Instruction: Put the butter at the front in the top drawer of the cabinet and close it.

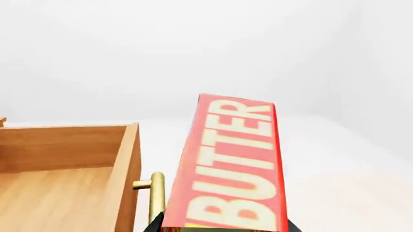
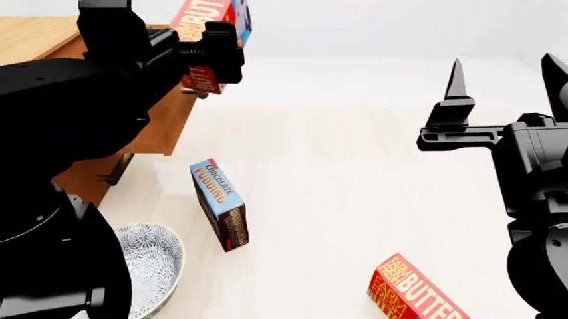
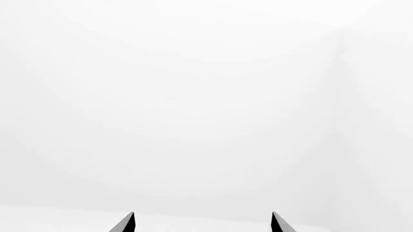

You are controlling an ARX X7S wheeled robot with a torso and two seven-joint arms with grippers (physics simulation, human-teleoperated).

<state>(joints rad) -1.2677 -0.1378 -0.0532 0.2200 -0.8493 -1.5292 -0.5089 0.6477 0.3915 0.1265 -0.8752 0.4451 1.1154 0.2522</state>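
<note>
Your left gripper point(image 2: 213, 50) is clenched on the butter point(image 1: 232, 166), the red box filling the left wrist view, lifted in the air just beside the brass handle point(image 1: 156, 195) of the top drawer point(image 1: 65, 164), which stands pulled out of the cabinet point(image 2: 36, 33) with its wooden inside showing. Your right gripper point(image 2: 506, 76) hangs with its jaws spread apart, grasping nothing, well away to the right. On the pale floor you have a chocolate pudding box point(image 2: 220, 203), a patterned bowl point(image 2: 151, 262) near your base, and a second butter box point(image 2: 413, 292) at the near edge.
</note>
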